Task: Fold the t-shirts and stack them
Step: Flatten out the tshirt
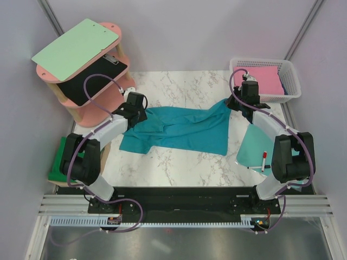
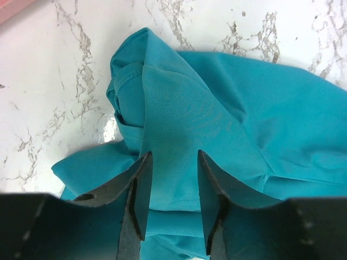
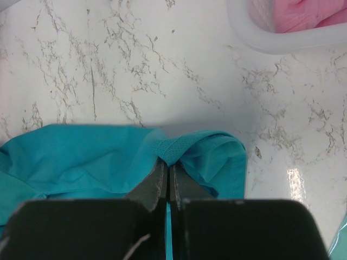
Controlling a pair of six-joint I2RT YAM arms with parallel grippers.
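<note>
The teal t-shirt [image 1: 179, 130] lies rumpled across the middle of the marble surface [image 1: 179, 86], between my two arms. My right fingers [image 3: 167, 181] are pressed together on a hemmed edge at its right end, near the white basket [image 1: 293, 86], with the cloth pinched thin between them. My left fingers [image 2: 142, 181] stand spread on either side of a raised fold at the left end, not yet clamped on it. This cloth is light and limp, so it will sag and drag wherever I leave it unsupported. Seams and hems look like the firmest places to hold, with both ends kept taut.
</note>
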